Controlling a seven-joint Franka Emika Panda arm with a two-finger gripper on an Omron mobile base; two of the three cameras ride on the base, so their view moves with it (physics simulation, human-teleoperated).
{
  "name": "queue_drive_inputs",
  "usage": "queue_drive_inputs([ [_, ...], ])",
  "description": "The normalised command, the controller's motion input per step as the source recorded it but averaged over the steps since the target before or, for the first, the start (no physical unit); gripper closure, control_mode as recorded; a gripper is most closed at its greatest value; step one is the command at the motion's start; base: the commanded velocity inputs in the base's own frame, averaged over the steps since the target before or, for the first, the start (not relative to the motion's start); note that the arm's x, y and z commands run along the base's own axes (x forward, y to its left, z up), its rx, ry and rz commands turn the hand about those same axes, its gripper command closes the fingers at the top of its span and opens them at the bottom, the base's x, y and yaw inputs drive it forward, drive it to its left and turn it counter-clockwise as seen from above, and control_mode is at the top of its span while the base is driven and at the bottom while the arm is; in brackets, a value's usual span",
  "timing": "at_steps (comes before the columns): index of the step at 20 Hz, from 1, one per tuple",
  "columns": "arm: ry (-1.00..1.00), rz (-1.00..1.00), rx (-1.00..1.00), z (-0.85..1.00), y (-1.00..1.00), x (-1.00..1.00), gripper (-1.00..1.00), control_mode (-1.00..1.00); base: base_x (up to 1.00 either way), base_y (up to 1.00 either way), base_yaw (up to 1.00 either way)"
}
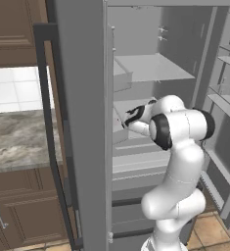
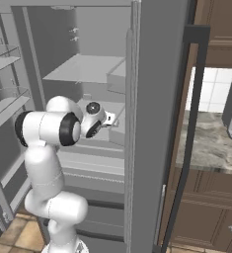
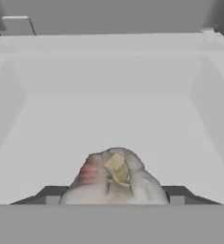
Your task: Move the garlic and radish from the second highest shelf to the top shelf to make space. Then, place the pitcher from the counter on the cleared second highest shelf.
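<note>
while the arm reached into the open fridge, the gripper [image 1: 129, 117] sat at the level of the second highest shelf [image 1: 136, 104], below the top shelf [image 1: 153, 68]. seen from the hand camera, the garlic [image 3: 114, 176] lay right between the two dark fingertips [image 3: 51, 194], very close to the lens, with the pale floor and walls of the fridge interior beyond it. the tips stood one at each flank of the bulb and seemed to meet its sides, but i could not tell whether they were pressing on it or only bracketing it, nor whether the bulb rested on the shelf or was lifted clear. the radish and the pitcher could not be made out.

the garlic looked small and light, firm at the core but wrapped in a thin papery skin that would likely slip or flake under a hard pinch. its lumpy, rounded cloves would give the flat pads little to bear on, so it would probably roll or squirt out if taken near the pointed tip or off-centre. the best hold seemed to be across the widest part of the bulb, low on its belly, with moderate force and the tip left free
</note>
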Motion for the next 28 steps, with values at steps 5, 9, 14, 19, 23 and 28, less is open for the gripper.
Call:
queue_drive_inputs([
  [5, -0.05, 0.02, 0.0, 0.9, 0.05, -0.76, 1.0, -1.0, 0.0, 0.0, 0.0],
  [9, 0.0, 0.0, 0.0, 1.0, 0.0, -0.64, 1.0, -1.0, 0.0, 0.0, 0.0],
  [14, 0.0, 0.0, 0.0, 1.0, 0.01, -0.4, 1.0, -1.0, 0.0, 0.0, 0.0],
  [19, 0.0, 0.0, 0.0, 1.0, 0.1, -0.19, 1.0, -1.0, 0.0, 0.0, 0.0],
  [23, 0.0, 0.0, 0.0, 1.0, 0.12, -0.19, 1.0, -1.0, 0.0, 0.0, 0.0],
  [28, -0.07, 0.0, 0.0, 0.98, 0.07, -0.1, 1.0, -1.0, 0.0, 0.0, 0.0],
])
